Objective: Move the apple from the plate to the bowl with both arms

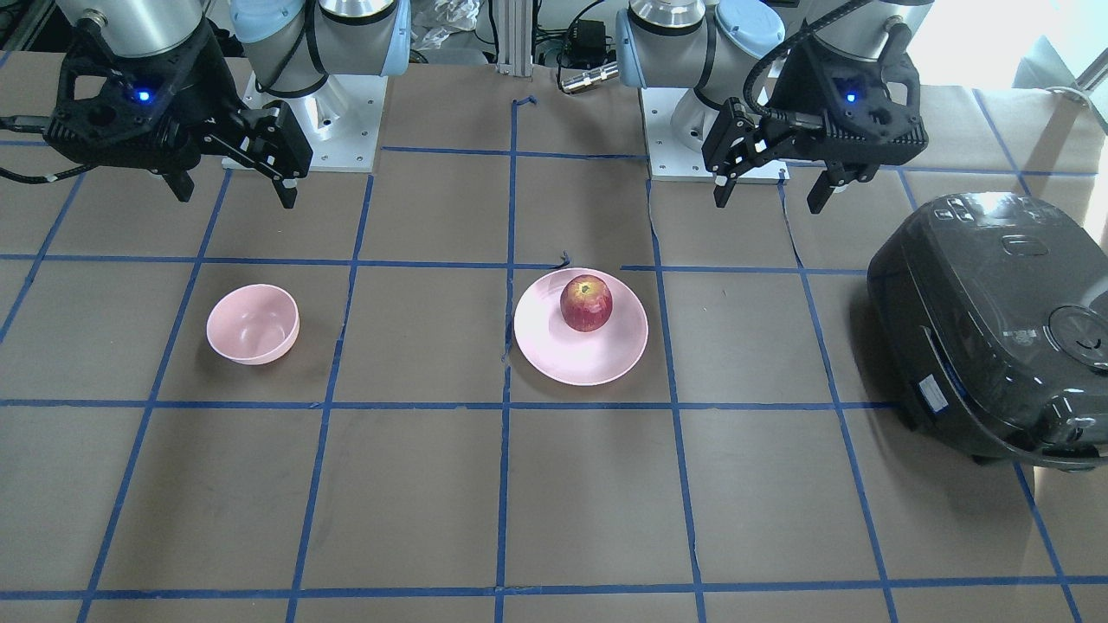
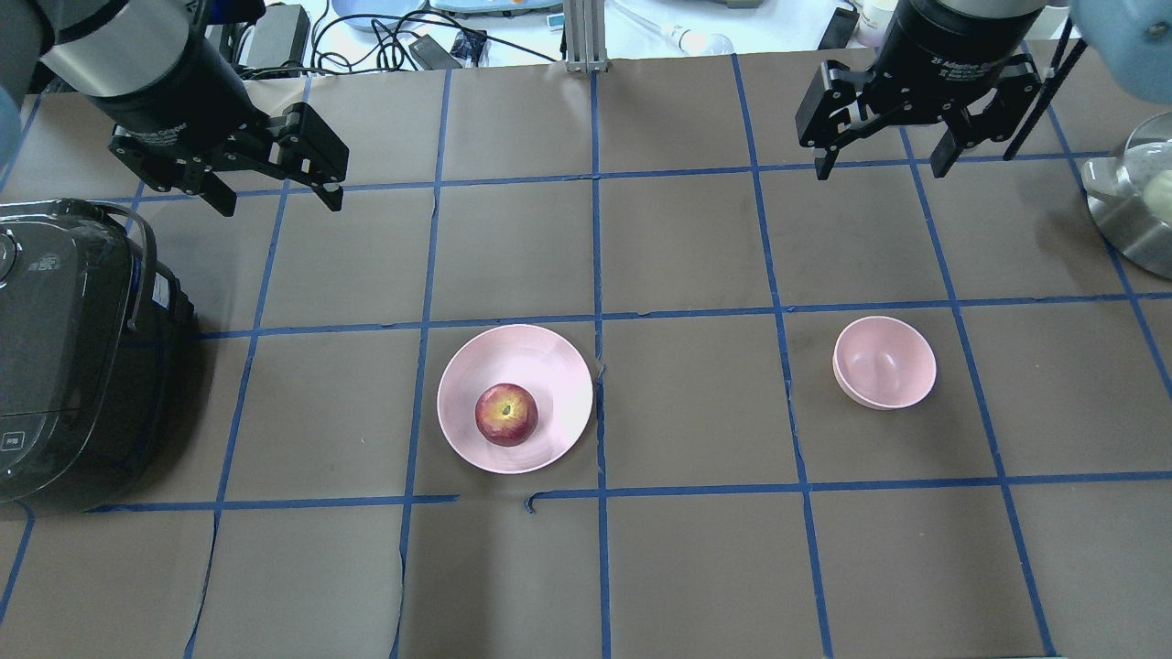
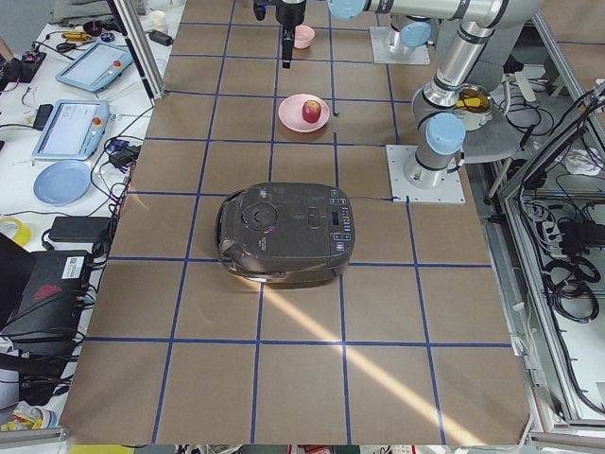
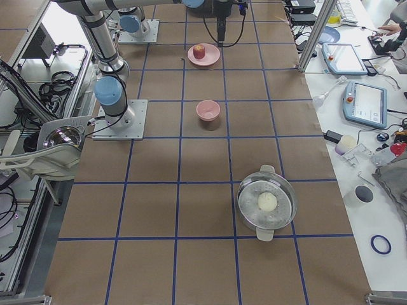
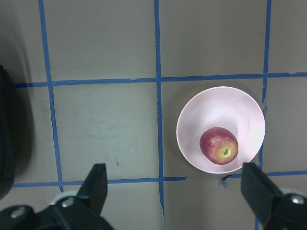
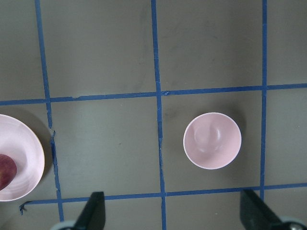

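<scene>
The round red apple (image 2: 505, 415) sits on the wide glossy pink plate (image 2: 540, 366), on the left gripper's (image 2: 279, 197) side. The small deep pink bowl (image 2: 884, 361), seemingly empty, lies nearer the right gripper (image 2: 881, 169). Both hover spread wide, holding nothing.

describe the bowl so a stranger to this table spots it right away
On the blue-gridded brown table, look on the side of the right gripper. The bowl sits there, empty. It is smaller and deeper than the pink plate, which holds the apple.
</scene>
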{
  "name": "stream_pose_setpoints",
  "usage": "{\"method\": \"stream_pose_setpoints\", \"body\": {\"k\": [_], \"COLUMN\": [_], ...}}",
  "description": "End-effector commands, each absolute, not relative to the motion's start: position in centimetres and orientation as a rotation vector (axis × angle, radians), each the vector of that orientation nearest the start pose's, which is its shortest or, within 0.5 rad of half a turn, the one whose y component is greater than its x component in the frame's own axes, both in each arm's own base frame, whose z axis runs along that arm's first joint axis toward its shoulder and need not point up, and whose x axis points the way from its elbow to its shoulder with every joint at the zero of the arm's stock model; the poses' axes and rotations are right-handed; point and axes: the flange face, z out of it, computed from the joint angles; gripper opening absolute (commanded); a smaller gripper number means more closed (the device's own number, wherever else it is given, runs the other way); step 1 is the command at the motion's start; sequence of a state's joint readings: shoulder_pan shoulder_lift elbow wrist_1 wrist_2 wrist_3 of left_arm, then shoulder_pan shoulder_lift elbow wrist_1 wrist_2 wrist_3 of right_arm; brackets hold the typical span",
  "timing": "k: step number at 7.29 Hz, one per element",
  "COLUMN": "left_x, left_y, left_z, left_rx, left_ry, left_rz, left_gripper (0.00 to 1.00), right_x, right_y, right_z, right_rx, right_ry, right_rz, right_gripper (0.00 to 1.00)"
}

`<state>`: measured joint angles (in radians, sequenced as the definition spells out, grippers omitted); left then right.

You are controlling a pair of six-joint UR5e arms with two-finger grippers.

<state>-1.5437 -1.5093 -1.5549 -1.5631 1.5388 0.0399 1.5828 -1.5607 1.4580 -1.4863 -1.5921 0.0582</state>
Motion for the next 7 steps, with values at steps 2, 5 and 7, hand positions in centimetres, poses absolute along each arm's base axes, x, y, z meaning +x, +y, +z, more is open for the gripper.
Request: {"method": "stream_pose_setpoints", "body": {"k": [2,5,7], "left_x": [-12.33,-12.43,-12.49], "left_y": [-47.56,-47.49,-47.41], "left_z": [52.52,52.66,52.66], "left_rx": [0.024,0.034,0.043], "left_ry": [3.167,3.169,3.167], "left_rz": [-0.133,-0.138,-0.138], "left_gripper": [1.0,1.0,1.0], "right_x": [13.6,13.76,13.44], "right_y": [-49.53,-49.46,-49.63], "right_z": [52.92,53.61,52.99], "right_rx": [0.08,0.078,0.061], "right_ry": [3.166,3.157,3.168], "right_rz": [-0.028,-0.069,-0.038], "right_gripper": [1.0,1.0,1.0]}}
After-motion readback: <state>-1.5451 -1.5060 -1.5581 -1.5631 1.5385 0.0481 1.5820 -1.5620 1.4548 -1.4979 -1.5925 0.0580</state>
